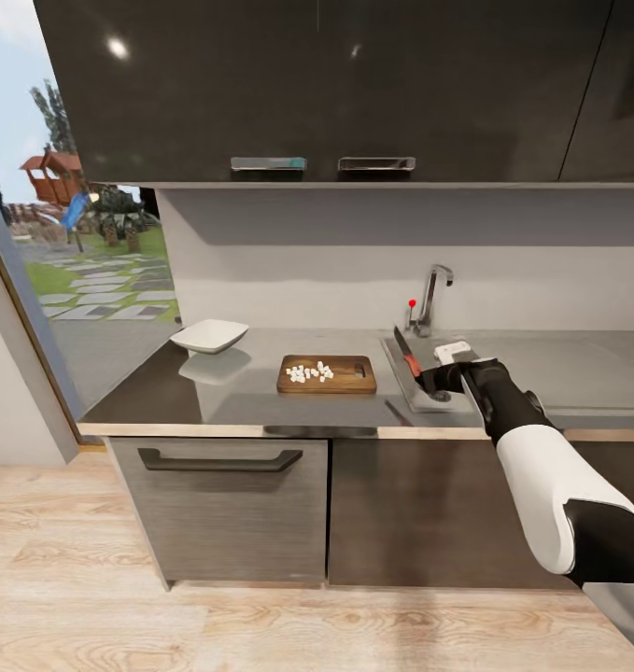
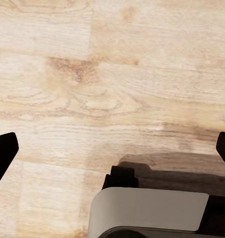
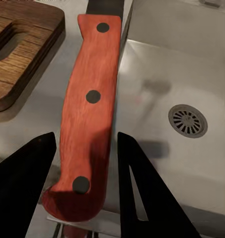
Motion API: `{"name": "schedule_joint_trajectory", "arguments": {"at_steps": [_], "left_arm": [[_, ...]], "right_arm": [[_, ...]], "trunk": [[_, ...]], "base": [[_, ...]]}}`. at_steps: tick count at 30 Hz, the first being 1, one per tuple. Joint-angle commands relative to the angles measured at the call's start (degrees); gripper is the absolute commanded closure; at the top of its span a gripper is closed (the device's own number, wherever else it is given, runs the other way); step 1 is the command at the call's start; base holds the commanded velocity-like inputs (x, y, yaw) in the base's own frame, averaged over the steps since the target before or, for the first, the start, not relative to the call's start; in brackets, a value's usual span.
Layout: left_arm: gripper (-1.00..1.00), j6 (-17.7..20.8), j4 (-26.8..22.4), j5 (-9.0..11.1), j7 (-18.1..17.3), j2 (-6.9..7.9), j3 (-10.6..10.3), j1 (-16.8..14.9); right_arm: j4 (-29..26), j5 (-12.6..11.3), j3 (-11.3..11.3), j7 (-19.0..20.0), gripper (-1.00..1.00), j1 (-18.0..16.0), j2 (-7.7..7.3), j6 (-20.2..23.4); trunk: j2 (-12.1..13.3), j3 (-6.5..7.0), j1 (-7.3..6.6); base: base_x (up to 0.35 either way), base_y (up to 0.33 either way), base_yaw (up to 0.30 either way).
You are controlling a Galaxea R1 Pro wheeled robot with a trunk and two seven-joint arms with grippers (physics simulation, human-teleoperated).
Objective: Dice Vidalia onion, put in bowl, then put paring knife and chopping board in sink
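Left pincer (image 2: pixel 112 148): hanging over the pale wood-plank floor (image 2: pixel 117 74), its dark fingertips at the two edges of the wrist view, spread wide with nothing between them. It is the arm farther from every task thing.

Right pincer (image 1: pixel 429 377): reached out over the near left edge of the sink (image 1: pixel 447 369). In its wrist view the two black fingers (image 3: pixel 28 188) stand on either side of the red handle. They are holding it.

Paring knife (image 1: pixel 407 353): held up in the air above the sink's left rim, the handle end nearest the right pincer, the dark blade pointing away toward the backsplash. Its long axis runs near to far, in line with the pincer's reach, so the handle (image 3: pixel 90 114) sits lengthwise between the fingers.

Deciding relation: the basin floor and its round drain (image 3: pixel 187 120) lie just right of the knife, so judging from this, the knife needs only a short move rightward and down to go in.

Chopping board (image 1: pixel 327 374): flat on the tabletop (image 1: pixel 167 392) left of the sink, long side parallel to the front edge, near the right pincer.

Vidalia onion (image 1: pixel 311 373): already diced, a loose scatter of white cubes on the board; not yet in the bowl.

Bowl (image 1: pixel 210 336): white, farther left and back on the tabletop, apart from the board.

Tap (image 1: pixel 430 299): chrome, red knob, behind the sink.
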Motion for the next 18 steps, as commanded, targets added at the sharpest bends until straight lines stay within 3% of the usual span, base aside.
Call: {"name": "schedule_joint_trajectory", "arguments": {"at_steps": [1, 7, 18], "left_arm": [[-1.0, -0.42, 0.25, 0.41, -0.07, -0.01, -0.04, -0.11], [-1.0, -0.43, 0.25, 0.41, -0.07, -0.01, -0.04, -0.11], [-1.0, -0.43, 0.25, 0.38, -0.06, -0.43, -0.04, -0.11]], "right_arm": [[-0.11, 0.6, -0.28, 0.46, 1.0, -0.03, 0.03, 0.19], [-0.88, 0.52, -0.52, 0.53, 1.0, -0.03, -2.4, 4.43], [-1.63, 0.53, -0.55, 0.5, 1.0, -0.03, -2.79, 5.08]], "trunk": [[-0.03, -0.06, 0.0], [-0.03, -0.06, 0.0], [-0.03, -0.06, 0.0]], "base": [[0.0, 0.0, 0.0], [0.0, 0.0, 0.0], [0.0, 0.0, 0.0]]}}
